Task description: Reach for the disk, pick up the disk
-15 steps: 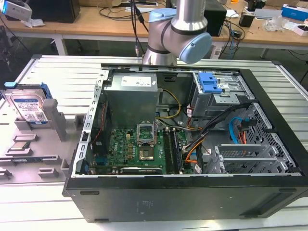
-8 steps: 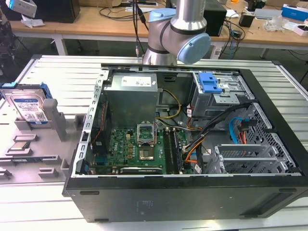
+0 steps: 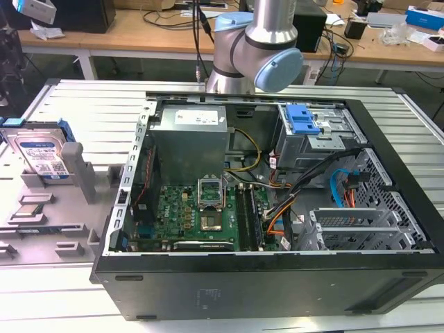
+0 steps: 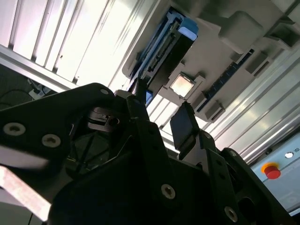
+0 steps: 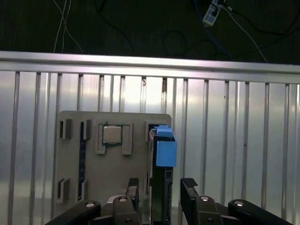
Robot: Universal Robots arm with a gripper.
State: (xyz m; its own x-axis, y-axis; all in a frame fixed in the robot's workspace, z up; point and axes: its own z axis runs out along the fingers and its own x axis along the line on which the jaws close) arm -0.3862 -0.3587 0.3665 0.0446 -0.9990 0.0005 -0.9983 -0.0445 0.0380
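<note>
The disk [image 3: 43,154] is shiny silver metal with a smooth paper label and blue plastic along its sides. Its holder [image 3: 84,173] is dull grey plastic, and the table [image 3: 76,97] is bright, ribbed metal. The claw [image 5: 161,186] looks black and matt.

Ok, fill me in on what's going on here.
The arm's gripper is open and lined up over the disk. The disk stands on edge in a grey holder beside the open computer case. In the first wrist view its fingers sit either side of the disk's edge. Nothing is gripped yet.
</note>
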